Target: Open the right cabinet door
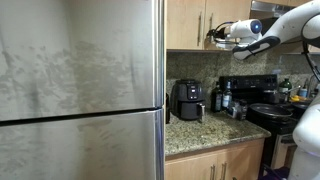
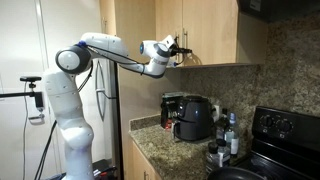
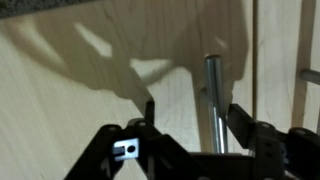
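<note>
The right cabinet door [image 1: 228, 10] is a light-brown upper door, shown in both exterior views [image 2: 215, 30] and filling the wrist view [image 3: 100, 90]. It looks closed, flush with the matching door beside it. Its slim silver bar handle [image 3: 213, 90] stands between my two black fingers. My gripper [image 3: 195, 112] is open around the handle near its end; one finger is close to the bar, the other well apart. In both exterior views the gripper [image 1: 214, 33] [image 2: 182, 50] is held up against the cabinet front.
A large stainless-steel fridge [image 1: 80, 90] fills the near side. Below the cabinets a granite counter [image 1: 200, 138] holds a black air fryer [image 2: 192, 115] and bottles [image 2: 228, 135]. A black stove [image 1: 268, 112] stands beside it. The neighbouring door's handle [image 3: 310, 76] is close by.
</note>
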